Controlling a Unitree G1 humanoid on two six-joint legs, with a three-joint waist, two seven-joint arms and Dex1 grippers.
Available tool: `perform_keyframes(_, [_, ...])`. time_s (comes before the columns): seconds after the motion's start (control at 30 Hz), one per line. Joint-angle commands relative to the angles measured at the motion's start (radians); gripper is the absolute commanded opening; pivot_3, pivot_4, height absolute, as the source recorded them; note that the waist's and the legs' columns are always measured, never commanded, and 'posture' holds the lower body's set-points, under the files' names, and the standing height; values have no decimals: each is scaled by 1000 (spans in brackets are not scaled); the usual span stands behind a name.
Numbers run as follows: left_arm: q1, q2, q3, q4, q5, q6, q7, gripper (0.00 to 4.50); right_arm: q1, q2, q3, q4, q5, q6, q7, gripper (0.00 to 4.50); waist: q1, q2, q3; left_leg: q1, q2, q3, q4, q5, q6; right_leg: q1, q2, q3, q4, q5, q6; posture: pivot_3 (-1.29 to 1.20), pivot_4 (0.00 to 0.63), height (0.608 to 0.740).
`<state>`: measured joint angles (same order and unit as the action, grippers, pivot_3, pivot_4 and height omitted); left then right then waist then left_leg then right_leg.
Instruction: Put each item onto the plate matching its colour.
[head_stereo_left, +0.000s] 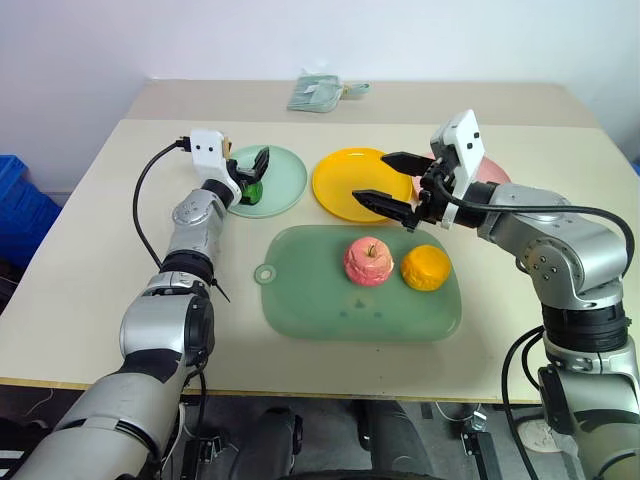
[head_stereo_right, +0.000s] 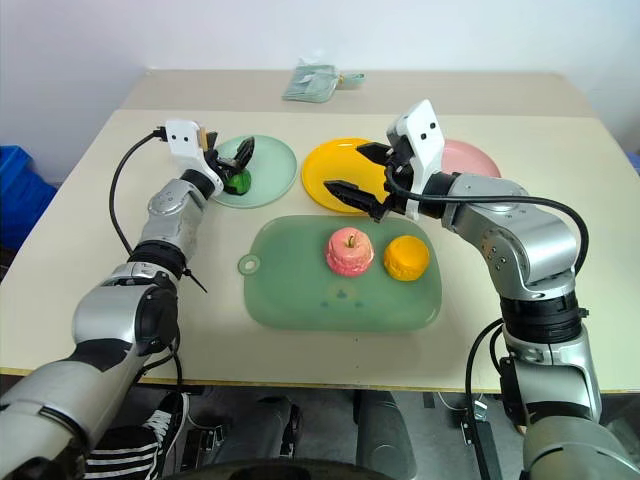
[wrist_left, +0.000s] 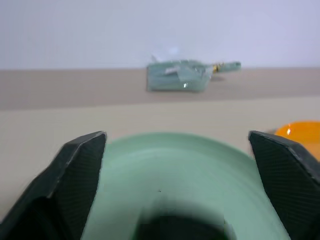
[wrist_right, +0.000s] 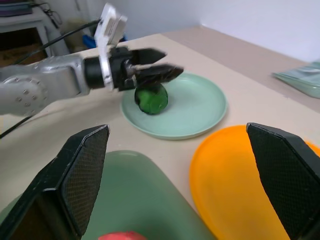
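Observation:
A dark green ball (head_stereo_left: 250, 190) rests on the near-left part of the mint green plate (head_stereo_left: 285, 178). My left gripper (head_stereo_left: 256, 168) is open just above the ball, one finger on either side of it. Over the yellow plate (head_stereo_left: 345, 185) hovers my right gripper (head_stereo_left: 372, 178), also open, with nothing in it. The pink plate (head_stereo_left: 492, 170) is partly hidden behind that gripper. A pink apple (head_stereo_left: 368, 262) and an orange ball (head_stereo_left: 425, 268) sit side by side on the translucent green board (head_stereo_left: 330, 310). The right wrist view shows the left gripper (wrist_right: 161, 69) over the green ball (wrist_right: 152, 99).
A grey-green pouch (head_stereo_left: 320, 92) lies at the far edge of the table. A blue crate (head_stereo_left: 20, 205) stands on the floor past the table's left side. Bare tabletop (head_stereo_left: 100, 260) stretches left of the board and in front of it.

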<state>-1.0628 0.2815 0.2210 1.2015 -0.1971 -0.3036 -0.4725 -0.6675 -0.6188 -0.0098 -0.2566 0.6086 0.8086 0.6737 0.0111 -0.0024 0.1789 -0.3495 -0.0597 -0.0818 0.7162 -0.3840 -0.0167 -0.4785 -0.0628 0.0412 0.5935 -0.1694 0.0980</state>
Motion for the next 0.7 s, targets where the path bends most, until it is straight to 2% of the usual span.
perform_keyframes(0.03, [-1, 33, -1, -110, -45, 4, -225, 4439, 21, -90, -16, -89, 59, 52, 105, 4500, 1, 0, 0, -1, 0, 0, 0, 0, 0, 0, 0, 0, 0, 0, 0, 0, 150, 740])
perform_keyframes(0.17, [91, 72, -46, -297, -95, 53, -528, 4439, 61, -224, 65, -152, 19, 74, 200, 4500, -6, 0, 0, -2, -1, 0, 0, 0, 1, -1, 0, -1, -1, 0, 0, 0, 150, 740])
perform_keyframes(0.23, [203, 115, -76, -517, -190, 186, -725, 4439, 43, -214, 85, -156, 39, 113, 196, 4500, -19, 0, 0, -1, 0, 0, 0, 0, 1, 0, 0, 0, -1, 0, 0, 0, 150, 740])
perform_keyframes(0.3, [303, 168, -102, -715, -285, 361, -845, 4439, 13, -167, 92, -135, 54, 151, 165, 4500, -35, 0, 0, 0, 1, 1, -1, 0, 1, -1, 0, 1, 0, 0, 0, 0, 150, 740])
perform_keyframes(0.4, [429, 253, -134, -932, -360, 540, -926, 4439, -2, -139, 132, -109, 17, 163, 152, 4500, -31, 0, 0, 1, 2, 1, 0, 1, -1, -1, 1, 2, 1, 0, 0, 0, 150, 740])
perform_keyframes(0.5, [518, 341, -161, -1065, -395, 675, -973, 4439, -20, -141, 187, -83, -41, 152, 147, 4500, -25, 0, 0, 4, 3, -1, 0, 0, 2, 2, 1, 0, 2, 0, 0, 0, 150, 740])
perform_keyframes(0.57, [566, 382, -166, -1132, -411, 719, -980, 4439, -35, -135, 203, -58, -64, 150, 143, 4500, -22, 0, 0, 8, 3, -1, -1, -1, 3, 5, 2, 0, 2, 0, 0, 0, 150, 740])
perform_keyframes(0.7, [625, 405, -151, -1222, -427, 735, -965, 4439, -45, -134, 251, -27, -125, 117, 155, 4500, -22, 0, 0, 8, 2, 0, -1, -1, 3, 6, 1, 0, 1, 0, 0, 0, 150, 740])
